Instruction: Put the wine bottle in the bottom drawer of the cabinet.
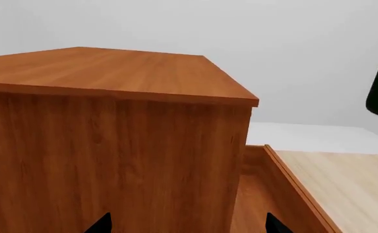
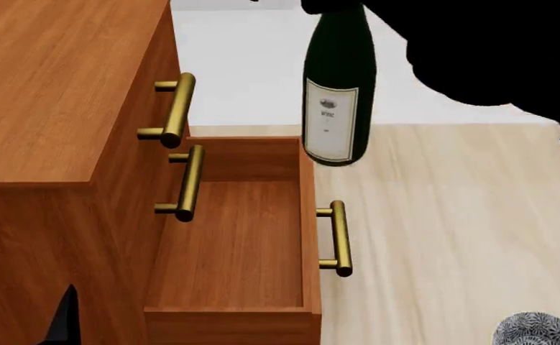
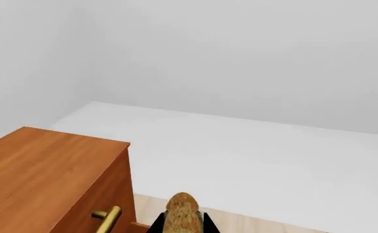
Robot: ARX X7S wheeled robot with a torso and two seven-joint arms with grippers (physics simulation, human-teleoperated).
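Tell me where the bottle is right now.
In the head view the bottle hangs upright in the right gripper, above the open bottom drawer's far right corner.

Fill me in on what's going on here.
The right gripper holds the wine bottle upright by its neck, in the air near the far right corner of the open bottom drawer, not yet inside. The drawer is pulled out of the cabinet and looks empty. The left gripper holds nothing and sits close against the cabinet's side. The two upper drawers are shut.
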